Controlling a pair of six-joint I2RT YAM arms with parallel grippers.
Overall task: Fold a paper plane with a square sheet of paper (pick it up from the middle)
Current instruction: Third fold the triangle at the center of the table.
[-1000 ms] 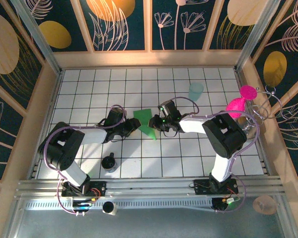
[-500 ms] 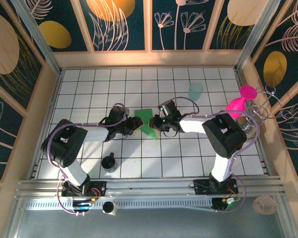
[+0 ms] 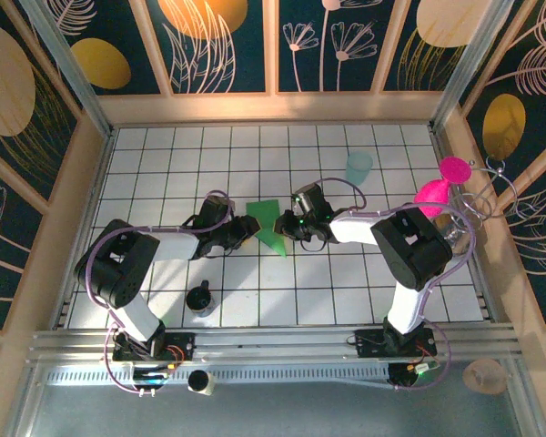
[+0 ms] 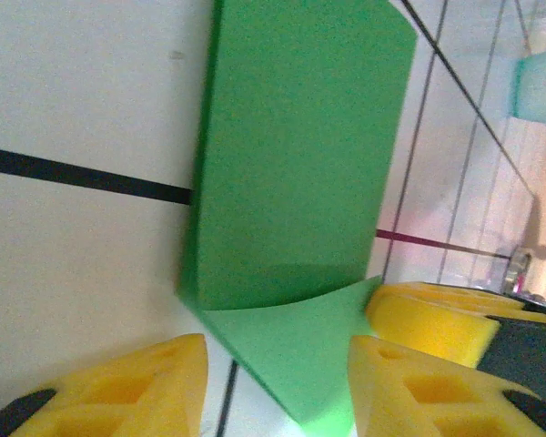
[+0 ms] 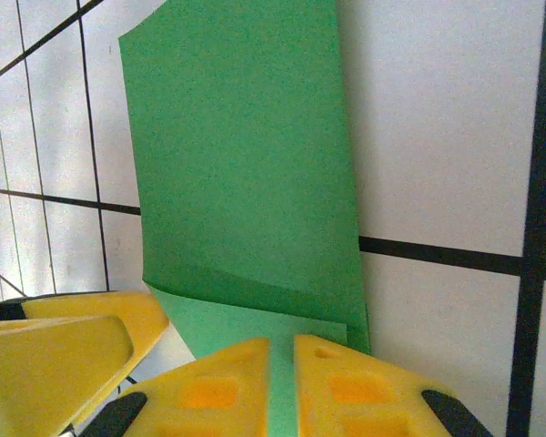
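Note:
The square sheet of paper (image 3: 266, 218) is bright green and lies mid-table, partly folded, with a triangular flap folded over at its near end. In the left wrist view the paper (image 4: 300, 155) has a triangular flap lying flat between the wide-apart yellow fingers of my left gripper (image 4: 273, 364), which is open. In the top view my left gripper (image 3: 248, 228) is at the sheet's left side and my right gripper (image 3: 285, 224) at its right. My right gripper (image 5: 280, 350) is shut on the near edge of the paper (image 5: 237, 155), with green showing in the thin slit between its fingers.
A pale teal cup (image 3: 358, 167) stands behind and to the right of the paper. A small black object (image 3: 199, 298) sits near the left arm's base. A pink item (image 3: 441, 187) hangs on a wire stand at the right wall.
The left arm's elbow has shifted slightly to the right. Both grippers and the paper stay about where they were.

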